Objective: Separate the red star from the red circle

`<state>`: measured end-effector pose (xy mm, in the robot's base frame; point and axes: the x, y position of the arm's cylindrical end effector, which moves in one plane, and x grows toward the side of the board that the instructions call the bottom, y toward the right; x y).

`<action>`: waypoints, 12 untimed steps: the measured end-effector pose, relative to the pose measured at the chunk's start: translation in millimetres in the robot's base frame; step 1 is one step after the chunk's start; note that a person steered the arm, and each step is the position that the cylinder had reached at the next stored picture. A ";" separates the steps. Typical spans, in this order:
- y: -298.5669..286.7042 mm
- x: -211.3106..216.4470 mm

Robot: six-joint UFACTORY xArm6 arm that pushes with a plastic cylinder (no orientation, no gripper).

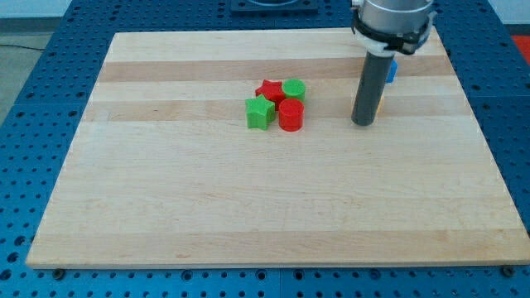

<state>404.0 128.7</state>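
The red star (269, 88) lies near the middle of the wooden board, toward the view's top. The red circle (291, 115) sits just below and right of it, touching or nearly touching. A green circle (294, 89) is pressed against the star's right side, and a green star (259, 112) sits below the red star, left of the red circle. The four blocks form one tight cluster. My tip (363, 123) rests on the board to the right of the cluster, well apart from the red circle.
A blue block (392, 70) and a yellow block (378, 103) show partly behind the rod at the view's upper right. The wooden board (166, 199) lies on a blue perforated table.
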 end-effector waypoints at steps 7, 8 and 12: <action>15.0 -16.2; 11.8 -6.2; -18.4 63.1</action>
<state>467.1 110.3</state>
